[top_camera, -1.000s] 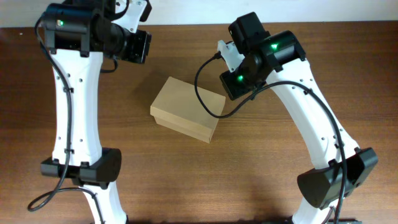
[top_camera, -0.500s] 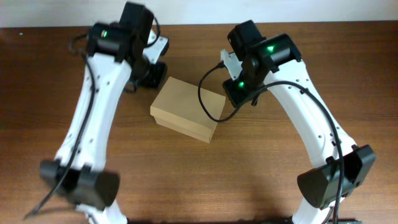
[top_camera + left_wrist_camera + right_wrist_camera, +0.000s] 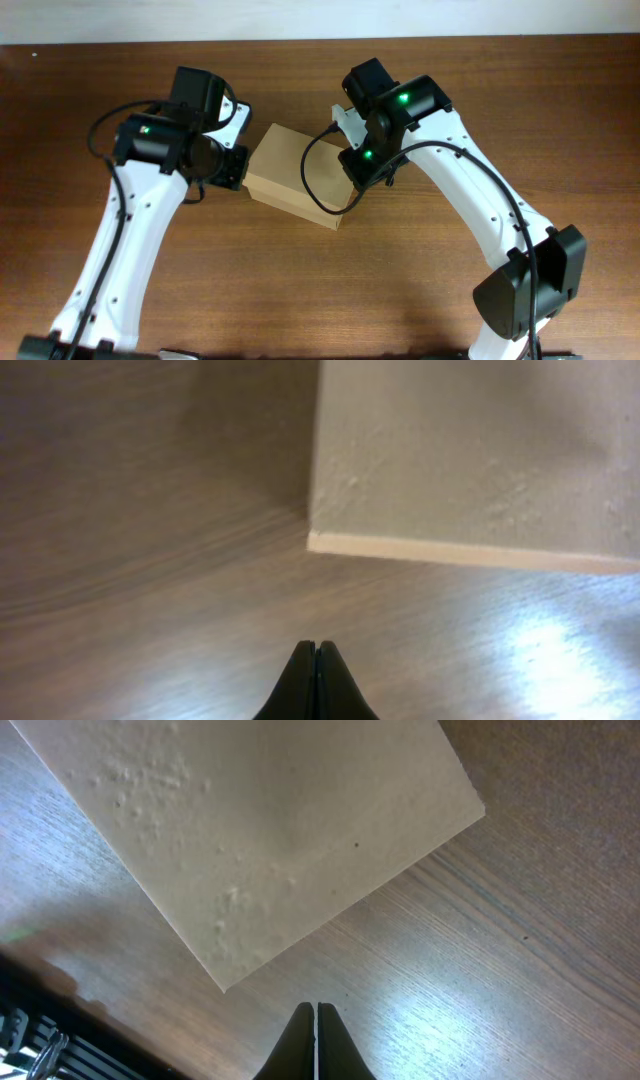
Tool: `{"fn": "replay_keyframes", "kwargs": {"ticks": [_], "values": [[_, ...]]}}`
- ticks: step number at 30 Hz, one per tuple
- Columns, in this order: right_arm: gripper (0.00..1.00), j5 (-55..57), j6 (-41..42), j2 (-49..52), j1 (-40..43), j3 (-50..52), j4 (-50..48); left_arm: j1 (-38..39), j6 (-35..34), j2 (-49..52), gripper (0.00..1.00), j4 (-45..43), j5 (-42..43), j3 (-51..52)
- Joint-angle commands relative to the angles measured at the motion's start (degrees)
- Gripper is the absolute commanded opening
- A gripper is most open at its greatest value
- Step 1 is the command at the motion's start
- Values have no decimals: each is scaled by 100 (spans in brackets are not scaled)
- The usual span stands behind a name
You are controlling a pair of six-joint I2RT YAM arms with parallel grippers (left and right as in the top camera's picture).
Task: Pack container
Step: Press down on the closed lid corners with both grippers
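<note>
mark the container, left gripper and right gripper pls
container (image 3: 285, 168): overhead view, on the flat top of the closed lid.
left gripper (image 3: 316, 652): left wrist view, at the seam between its shut fingertips.
right gripper (image 3: 316, 1012): right wrist view, at the seam between its shut fingertips.

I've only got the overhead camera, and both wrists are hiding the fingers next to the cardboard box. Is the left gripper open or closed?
Observer: Closed. In the left wrist view the left gripper has its fingertips pressed together with nothing between them.
Operator: Is it touching anything?
Observer: Not the box. Its near corner lies ahead of the tips, with a strip of bare table between them.
Operator: And the right one?
Observer: The right gripper is shut and empty too. Its tips point at bare wood just short of the box's edge.
</note>
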State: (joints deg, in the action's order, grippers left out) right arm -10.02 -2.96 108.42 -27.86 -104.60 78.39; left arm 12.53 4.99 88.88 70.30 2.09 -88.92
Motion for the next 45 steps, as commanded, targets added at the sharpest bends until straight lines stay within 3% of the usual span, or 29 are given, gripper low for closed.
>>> {"fn": "replay_keyframes", "kwargs": {"ticks": [1,11,26,45], "values": [[4,-74,20,-203,-57,33,-48,-116,131,136,2,-162,487,118],[4,-96,-111,-197,-282,37,-138,-153,492,627,2,-503,909,120],[4,-96,-114,-186,-328,70,-188,-151,498,1390,1,-680,1021,125],[4,-485,-114,-188,-339,1054,-691,-151,498,1720,2,-737,1062,170]]}}
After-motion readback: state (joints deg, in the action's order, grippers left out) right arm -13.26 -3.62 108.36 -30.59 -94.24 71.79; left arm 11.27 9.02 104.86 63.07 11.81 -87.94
